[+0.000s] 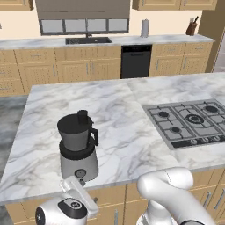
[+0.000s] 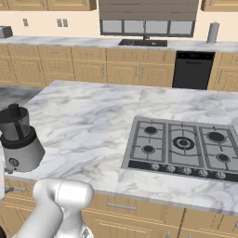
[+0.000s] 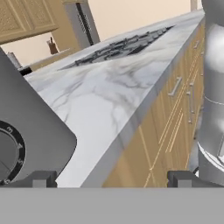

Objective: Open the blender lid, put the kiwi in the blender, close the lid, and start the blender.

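Note:
The blender [image 1: 79,147] stands near the front left edge of the marble island, its dark jar on a silver-grey base. On the jar sits the blender lid [image 1: 74,123], shut, with its small knob upright. The right base view shows the blender [image 2: 19,142] at the far left. My gripper [image 3: 113,179] is open and holds nothing. It hangs low in front of the island edge, just before the blender's base [image 3: 30,131], whose round front knob [image 3: 6,154] shows at the left of the hand view. In the left base view the gripper [image 1: 77,190] is just below that knob [image 1: 80,173]. The kiwi is out of view.
A gas cooktop [image 1: 189,123] [image 2: 181,144] is set into the island to the right of the blender. Wooden drawer fronts [image 3: 170,113] run under the island's edge beside my hand. A back counter with sink [image 1: 88,40] and a black dishwasher [image 1: 136,61] lies far behind.

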